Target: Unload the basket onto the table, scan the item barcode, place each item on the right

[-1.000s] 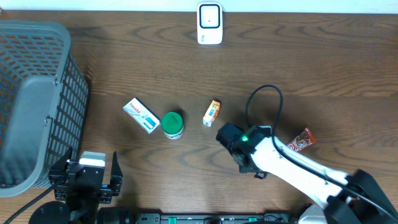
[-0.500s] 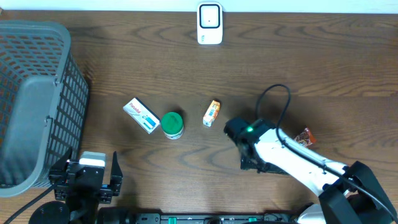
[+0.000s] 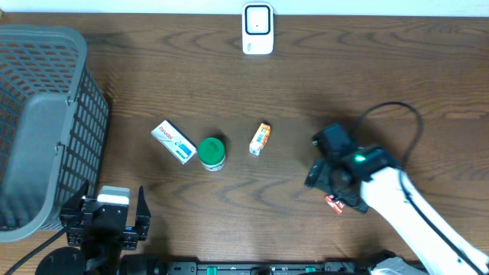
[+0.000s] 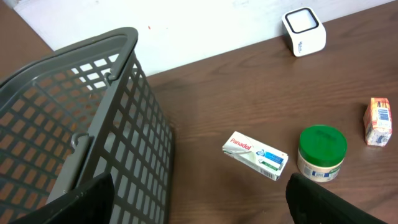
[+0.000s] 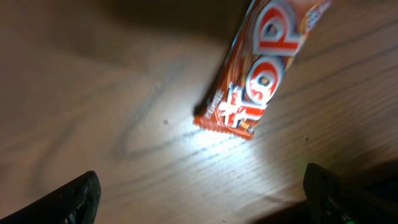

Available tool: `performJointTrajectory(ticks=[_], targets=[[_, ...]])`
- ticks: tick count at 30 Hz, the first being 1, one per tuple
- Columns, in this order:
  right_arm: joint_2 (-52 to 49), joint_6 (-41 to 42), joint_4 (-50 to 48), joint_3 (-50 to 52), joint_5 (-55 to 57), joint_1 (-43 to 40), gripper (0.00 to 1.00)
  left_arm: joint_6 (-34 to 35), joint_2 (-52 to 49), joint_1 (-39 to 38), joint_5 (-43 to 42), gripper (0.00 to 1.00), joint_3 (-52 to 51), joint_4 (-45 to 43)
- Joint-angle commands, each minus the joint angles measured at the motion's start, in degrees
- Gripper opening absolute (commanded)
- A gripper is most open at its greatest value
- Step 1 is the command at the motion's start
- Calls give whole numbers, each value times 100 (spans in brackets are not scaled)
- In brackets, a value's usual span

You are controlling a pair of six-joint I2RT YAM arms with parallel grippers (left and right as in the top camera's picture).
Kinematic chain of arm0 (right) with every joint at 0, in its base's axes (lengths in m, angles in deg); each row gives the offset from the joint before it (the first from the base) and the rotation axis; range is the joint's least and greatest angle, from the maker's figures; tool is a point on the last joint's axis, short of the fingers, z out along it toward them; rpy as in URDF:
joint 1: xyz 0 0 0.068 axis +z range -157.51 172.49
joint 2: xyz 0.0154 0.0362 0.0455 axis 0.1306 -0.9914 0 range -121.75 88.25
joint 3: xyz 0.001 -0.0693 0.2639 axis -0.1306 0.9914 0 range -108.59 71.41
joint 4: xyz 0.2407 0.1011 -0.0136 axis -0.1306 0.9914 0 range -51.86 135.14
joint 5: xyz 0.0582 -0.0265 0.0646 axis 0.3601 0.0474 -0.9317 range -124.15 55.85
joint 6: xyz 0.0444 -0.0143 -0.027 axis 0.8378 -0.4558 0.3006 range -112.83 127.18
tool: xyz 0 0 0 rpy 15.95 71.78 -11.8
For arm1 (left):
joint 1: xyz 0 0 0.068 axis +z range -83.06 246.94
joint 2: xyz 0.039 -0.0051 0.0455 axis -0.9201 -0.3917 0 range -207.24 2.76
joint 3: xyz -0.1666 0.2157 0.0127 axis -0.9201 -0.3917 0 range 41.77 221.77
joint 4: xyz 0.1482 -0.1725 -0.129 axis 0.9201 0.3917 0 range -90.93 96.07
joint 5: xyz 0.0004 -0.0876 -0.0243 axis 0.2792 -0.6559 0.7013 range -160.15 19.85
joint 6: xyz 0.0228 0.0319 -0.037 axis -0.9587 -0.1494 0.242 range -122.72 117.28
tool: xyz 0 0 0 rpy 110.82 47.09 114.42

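Observation:
A red snack bar wrapper (image 5: 261,68) with white lettering lies flat on the wood table, running from the top right toward the middle of the right wrist view. My right gripper (image 5: 205,199) hovers over it, open, with nothing between its fingers. From overhead only the wrapper's red end (image 3: 333,204) peeks out below the right gripper (image 3: 330,183). The white barcode scanner (image 3: 257,29) stands at the table's far edge. My left gripper (image 3: 107,218) rests open and empty at the near left, beside the basket.
A large grey mesh basket (image 3: 42,130) fills the left side. A white medicine box (image 3: 173,141), a green-lidded jar (image 3: 212,153) and a small orange box (image 3: 260,139) lie mid-table. The right arm's black cable (image 3: 397,114) loops above it.
My right arm has swung to the right, away from the orange box, and now covers most of the red wrapper. Its jaws have opened wider. The left arm has not moved.

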Motion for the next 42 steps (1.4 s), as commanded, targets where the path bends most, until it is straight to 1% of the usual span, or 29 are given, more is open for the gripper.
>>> performJointTrajectory(ticks=[1, 7, 8, 10, 15, 20, 23, 25, 27, 32, 35, 39, 42], targets=[[256, 37, -111, 245, -151, -647, 99, 76, -24, -17, 7, 86, -2, 4], [273, -787, -1224, 1141, -1526, -2232, 99, 76, -24, -17, 9, 86, -2, 4], [275, -901, -1287, 1300, -1576, -2638, 99, 76, -24, -17, 7, 86, -2, 2], [278, -1165, -1272, 1370, -1657, -3104, 99, 76, -24, -17, 7, 86, -2, 4], [286, -1847, -1327, 1370, -1836, -3781, 99, 76, -24, -17, 7, 86, -2, 2], [284, -2175, -1379, 1377, -1836, -4446, 99, 76, -24, -17, 9, 86, -2, 4], [282, -2358, -1526, 1386, -1847, -4979, 99, 76, -24, -17, 9, 86, -2, 2], [275, -2658, -1757, 1388, -2035, -5285, 99, 76, -24, -17, 9, 86, -2, 2], [232, -3088, -2098, 1392, -2273, -5482, 99, 76, -24, -17, 7, 86, -2, 2], [-94, -3617, -2396, 1438, -2433, -5571, 99, 76, -24, -17, 9, 86, -2, 4], [-420, -4054, -2844, 1569, -3045, -5571, 99, 76, -24, -17, 9, 86, -2, 4], [-903, -4107, -3379, 1735, -3495, -5571, 99, 76, -24, -17, 9, 86, -2, 2], [-1294, -4151, -3676, 1829, -3738, -5571, 96, 76, -24, -17, 7, 86, -2, 2]])
